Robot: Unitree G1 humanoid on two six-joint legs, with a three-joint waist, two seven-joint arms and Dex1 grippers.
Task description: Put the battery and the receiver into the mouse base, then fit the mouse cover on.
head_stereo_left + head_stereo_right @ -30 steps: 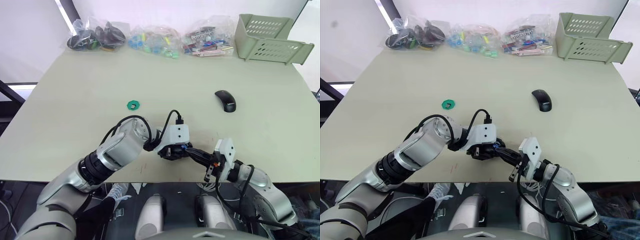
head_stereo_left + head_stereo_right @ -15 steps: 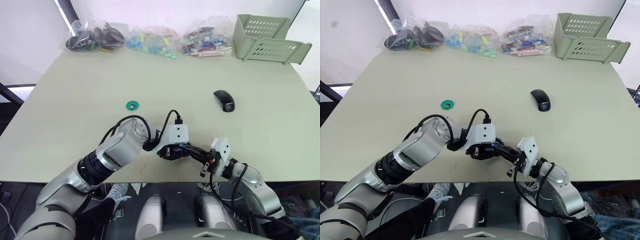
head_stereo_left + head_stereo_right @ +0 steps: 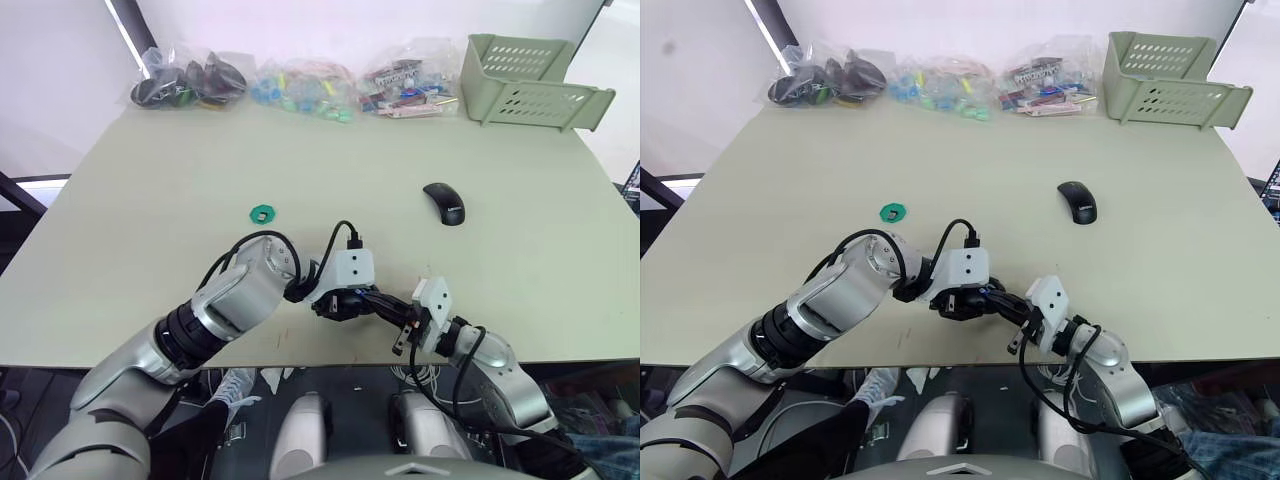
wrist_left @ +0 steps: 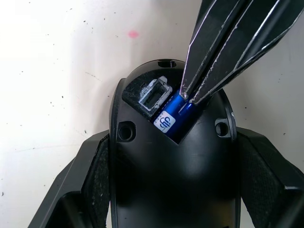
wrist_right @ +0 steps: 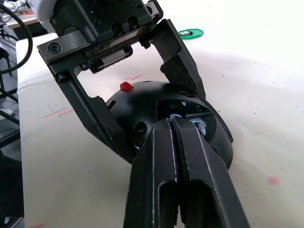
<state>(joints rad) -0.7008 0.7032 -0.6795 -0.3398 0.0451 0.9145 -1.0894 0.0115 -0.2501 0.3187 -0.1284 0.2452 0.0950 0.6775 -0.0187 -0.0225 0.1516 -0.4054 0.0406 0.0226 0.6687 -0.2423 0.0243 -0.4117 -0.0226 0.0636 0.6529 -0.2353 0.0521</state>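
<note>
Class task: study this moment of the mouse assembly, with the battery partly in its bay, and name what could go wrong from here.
1. The battery lies partly in its bay while the closed right end effector presses on its end; the tips could slip off.
2. The left end effector clamps the mouse base by its sides; a hard push may shift it.
3. The mouse cover lies far across the table.

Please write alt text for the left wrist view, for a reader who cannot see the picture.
The mouse base, held between the left gripper's black fingers, has the blue battery lying in its slot, with the closed tips of the right gripper pressing on it. Beside the battery is a small empty square pocket, and the pale table lies behind.
</note>
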